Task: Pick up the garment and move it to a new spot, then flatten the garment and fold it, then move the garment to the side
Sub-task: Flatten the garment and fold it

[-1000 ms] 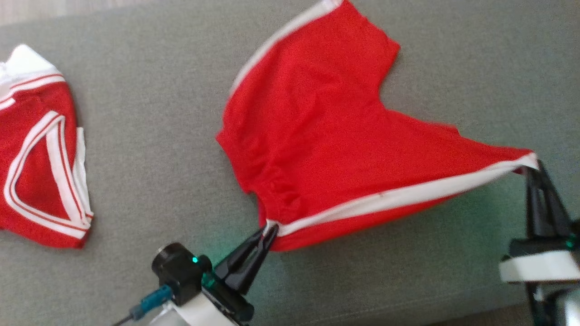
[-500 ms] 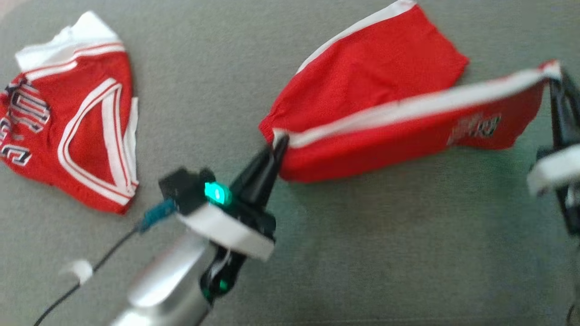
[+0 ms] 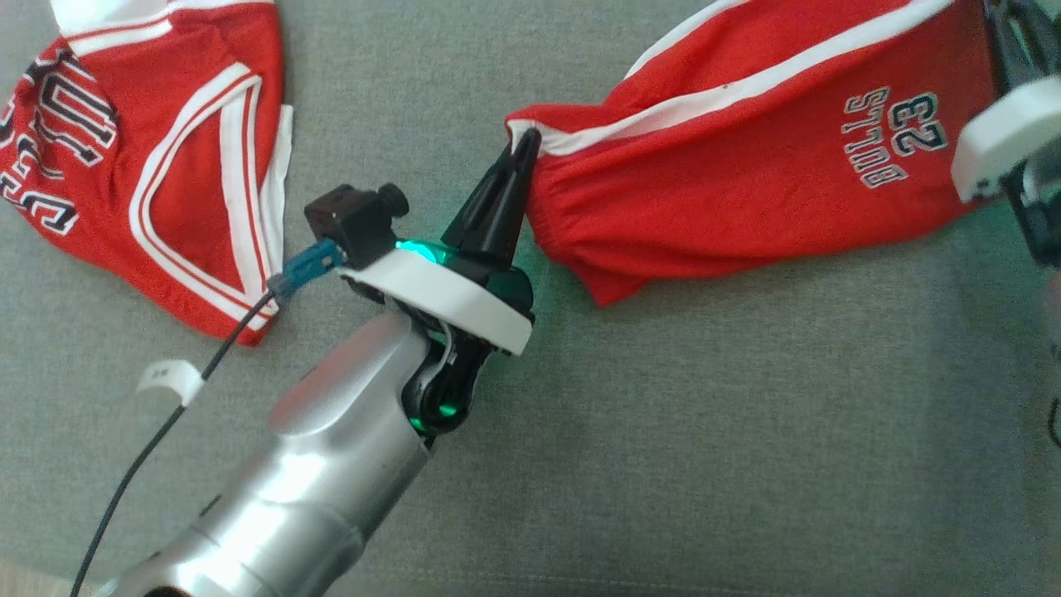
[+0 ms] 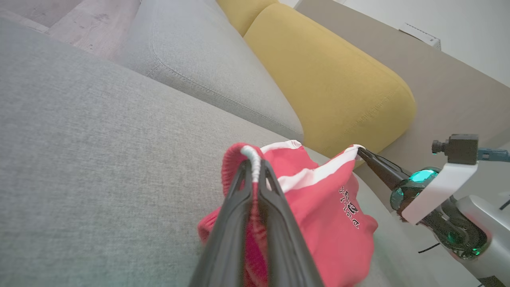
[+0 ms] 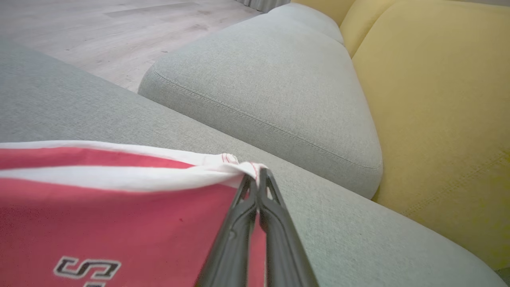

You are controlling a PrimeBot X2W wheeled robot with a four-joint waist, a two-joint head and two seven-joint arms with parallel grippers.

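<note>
Pinching shorts edge over couch

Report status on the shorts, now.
Left gripper shut on shorts, waistband end. Right gripper shut on hem end. Shorts stretched between them over grey cushion. Jersey lies clear, to the left.

"BULLS 23" on red shorts, sideways.
</note>
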